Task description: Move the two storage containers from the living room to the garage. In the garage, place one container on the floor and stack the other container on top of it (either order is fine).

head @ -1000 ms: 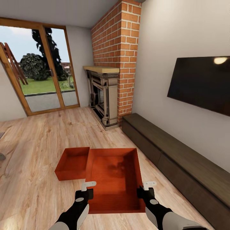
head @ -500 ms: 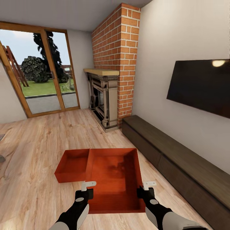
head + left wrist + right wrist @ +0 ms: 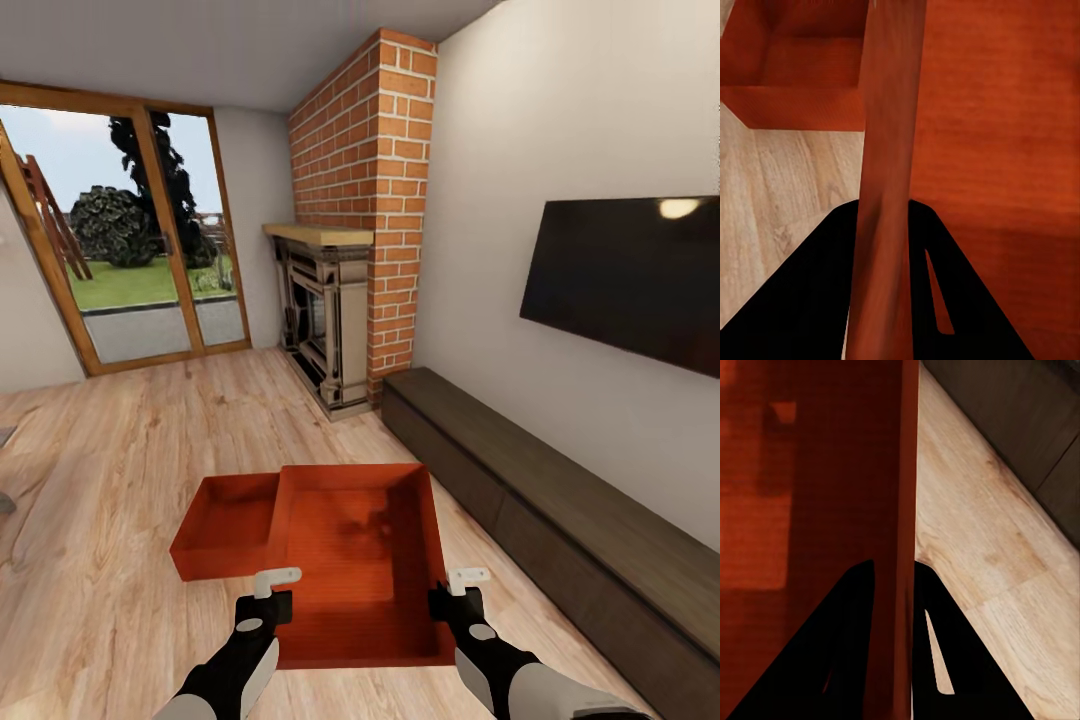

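Here we are in the living room, and we have a box in both hands. Nearest to us, our left gripper (image 3: 277, 586) is clamped on the left wall of the near box (image 3: 350, 560), and the left wrist view shows that thin red wall running straight between the two dark fingers (image 3: 817, 300). On the other side, our right gripper (image 3: 456, 588) pinches the right wall the same way; in the right wrist view a finger (image 3: 952, 660) sits on each side of the wall, with wood floor beyond it. So we grip the near box by both side walls near its close end, open top up, its red-orange inside in plain sight.

Just past it to the left sits the second box (image 3: 225, 525), the same colour, resting on the plank floor (image 3: 110, 470). From the head view its right side is hidden behind the near box's left wall, and we cannot tell whether the two touch.

Along the right runs a long dark low cabinet (image 3: 560, 500) against the white wall, with a black television (image 3: 625, 280) mounted above it. Farther back stands the brick chimney (image 3: 365, 190) with its dark fireplace (image 3: 320, 320) and pale mantel. At the far left, wood-framed glass doors (image 3: 130, 240) look out on grass and trees.
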You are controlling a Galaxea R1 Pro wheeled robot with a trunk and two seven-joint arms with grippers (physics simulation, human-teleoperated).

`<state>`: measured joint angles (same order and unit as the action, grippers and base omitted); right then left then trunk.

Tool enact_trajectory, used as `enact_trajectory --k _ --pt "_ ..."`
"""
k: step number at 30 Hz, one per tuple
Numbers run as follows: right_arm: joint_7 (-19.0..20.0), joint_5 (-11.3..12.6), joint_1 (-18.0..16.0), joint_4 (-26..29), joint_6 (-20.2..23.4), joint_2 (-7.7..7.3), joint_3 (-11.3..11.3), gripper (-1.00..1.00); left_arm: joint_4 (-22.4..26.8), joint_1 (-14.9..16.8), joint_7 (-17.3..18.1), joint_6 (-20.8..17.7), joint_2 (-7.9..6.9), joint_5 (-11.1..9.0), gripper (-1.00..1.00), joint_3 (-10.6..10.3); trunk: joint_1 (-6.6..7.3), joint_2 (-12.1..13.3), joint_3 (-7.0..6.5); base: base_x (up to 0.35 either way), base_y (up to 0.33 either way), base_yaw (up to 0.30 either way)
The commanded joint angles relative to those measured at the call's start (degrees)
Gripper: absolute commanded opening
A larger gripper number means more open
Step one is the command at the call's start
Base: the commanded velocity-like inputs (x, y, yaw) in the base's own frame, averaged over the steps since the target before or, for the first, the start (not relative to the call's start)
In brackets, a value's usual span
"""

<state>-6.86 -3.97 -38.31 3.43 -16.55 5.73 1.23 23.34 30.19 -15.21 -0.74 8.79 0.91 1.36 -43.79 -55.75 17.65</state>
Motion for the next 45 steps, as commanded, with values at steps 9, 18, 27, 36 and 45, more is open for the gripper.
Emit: enact_trajectory --k 9,18,27,36,45 --pt "-0.52 0.54 -0.01 -0.18 -0.24 -0.01 -0.79 -1.0 1.98 0.05 -0.32 -0.13 0.09 0.41 -1.0 0.84 0.0 -0.05 -0.39 0.0 0.0 0.0" --pt "-0.52 0.54 -0.01 -0.18 -0.18 -0.01 -0.79 -1.0 1.98 0.05 -0.35 -0.13 0.09 0.41 -1.0 0.84 0.0 -0.05 -0.41 0.0 0.0 0.0" --pt "-0.52 0.54 -0.01 -0.18 -0.21 -0.01 -0.79 -1.0 1.98 0.05 -0.35 -0.13 0.09 0.41 -1.0 0.84 0.0 -0.05 -0.41 0.0 0.0 0.0" --pt "-0.52 0.62 -0.01 -0.18 -0.23 0.0 -0.79 -1.0 1.98 0.05 -0.35 -0.13 0.09 0.41 -1.0 0.84 0.0 -0.05 -0.76 0.0 0.0 0.0" --pt "-0.52 0.54 -0.01 -0.18 -0.24 0.01 -0.79 -1.0 1.98 0.06 -0.35 -0.13 0.09 0.41 -1.0 0.84 0.0 -0.05 -0.94 0.0 0.0 0.072"
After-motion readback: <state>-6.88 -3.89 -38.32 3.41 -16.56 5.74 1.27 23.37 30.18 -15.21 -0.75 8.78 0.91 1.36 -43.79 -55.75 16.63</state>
